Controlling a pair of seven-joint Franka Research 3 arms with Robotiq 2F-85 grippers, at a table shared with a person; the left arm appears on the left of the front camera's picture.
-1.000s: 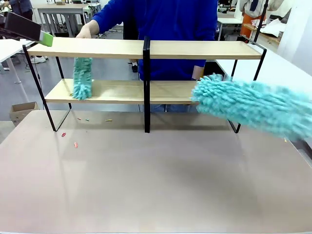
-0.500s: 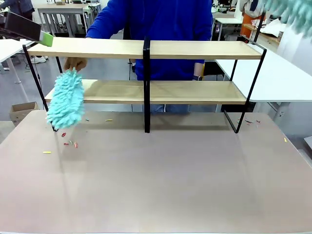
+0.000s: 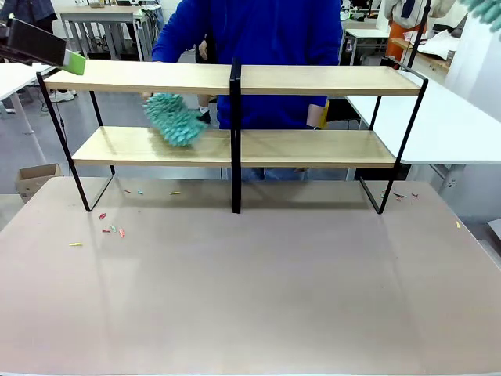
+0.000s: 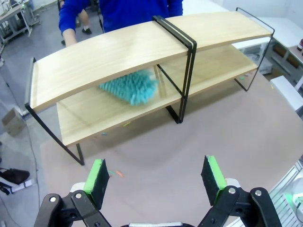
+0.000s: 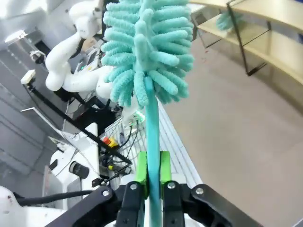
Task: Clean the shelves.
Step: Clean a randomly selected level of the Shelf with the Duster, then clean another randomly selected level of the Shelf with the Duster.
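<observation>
The big beige table [image 3: 250, 305] carries the shelves [image 3: 329, 80], which stand along its far side with the black post in the middle. Behind them a person [image 3: 258, 47] in a blue top reaches under the upper board and works a fluffy teal duster [image 3: 174, 119] over the left half of the lower board, close to the post. The duster is blurred, so I judge a stroke is under way. Both boards look bare of litter from the front, so most of the wiping seems done, with that left lower stretch the part in hand. A second duster [image 5: 147, 66] is up in the air, well apart from the shelves, its handle pinched between the green pads of the right gripper [image 5: 152, 163]. The left gripper [image 4: 155, 170] hangs above the table off the shelves' left end, jaws spread wide and holding nothing. Small coloured scraps [image 3: 112, 229] lie on the table by the rack's left foot, and a few more by the right foot; these may want clearing afterwards.
</observation>
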